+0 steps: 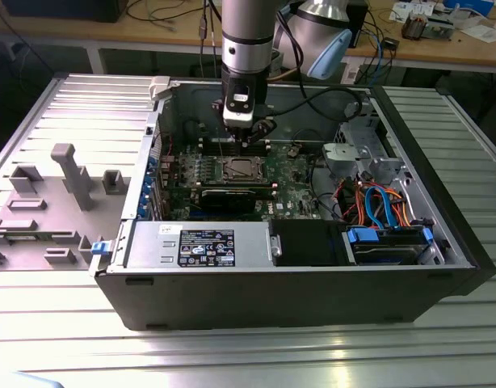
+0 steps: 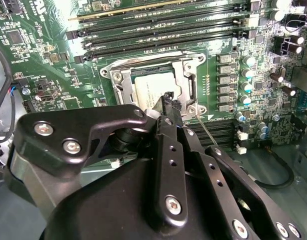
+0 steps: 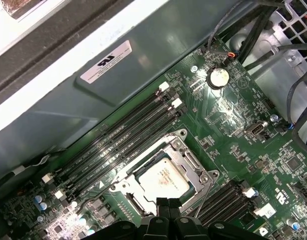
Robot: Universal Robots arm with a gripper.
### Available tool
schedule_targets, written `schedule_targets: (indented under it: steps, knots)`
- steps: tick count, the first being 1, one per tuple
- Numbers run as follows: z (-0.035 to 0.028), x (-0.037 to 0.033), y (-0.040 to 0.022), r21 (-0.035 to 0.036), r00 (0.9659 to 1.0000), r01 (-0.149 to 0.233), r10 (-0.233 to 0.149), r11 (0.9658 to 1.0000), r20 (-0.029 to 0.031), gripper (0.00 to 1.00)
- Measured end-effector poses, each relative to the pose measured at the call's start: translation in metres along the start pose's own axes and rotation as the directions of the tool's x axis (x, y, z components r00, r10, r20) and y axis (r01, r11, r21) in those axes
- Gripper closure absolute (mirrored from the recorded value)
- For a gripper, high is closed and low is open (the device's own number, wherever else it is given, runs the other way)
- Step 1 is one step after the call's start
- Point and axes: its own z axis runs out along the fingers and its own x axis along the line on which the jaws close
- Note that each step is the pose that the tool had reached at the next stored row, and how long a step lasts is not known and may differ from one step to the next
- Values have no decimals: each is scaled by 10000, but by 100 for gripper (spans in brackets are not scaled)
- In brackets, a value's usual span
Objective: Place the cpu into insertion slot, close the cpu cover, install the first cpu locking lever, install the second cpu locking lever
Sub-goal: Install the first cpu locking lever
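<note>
The cpu (image 3: 163, 180) lies under the cpu cover (image 3: 192, 161), with memory slots (image 3: 118, 137) on either side.

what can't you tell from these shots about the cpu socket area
- Second wrist view: the end effector hides the cpu cover's near side and where the locking lever ends.
- First wrist view: it covers the cpu's near corner.
- Exterior view: the lever's position is too small to judge.

cpu (image 3: 163, 180): flat square, silvery top, lying level in insertion slot (image 3: 124, 186), between two banks of memory slots (image 3: 118, 145). cpu cover (image 3: 191, 161): silvery sheet-metal frame, down flat around cpu, chip showing through window. One locking lever (image 2: 209, 134): thin wire rod, tilted up off board at cover corner away from nearer bank.
</note>
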Motion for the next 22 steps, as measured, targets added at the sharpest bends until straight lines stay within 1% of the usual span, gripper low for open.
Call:
schedule_targets:
  steps: [6, 11, 22]
  knots:
    - [0, 0, 0, -2, 9999, 122, -122, 9999, 2, 89]
    - [0, 0, 0, -6, 9995, 321, -321, 9995, 4, 89]
    - [0, 0, 0, -15, 9968, 800, -800, 9968, 10, 89]
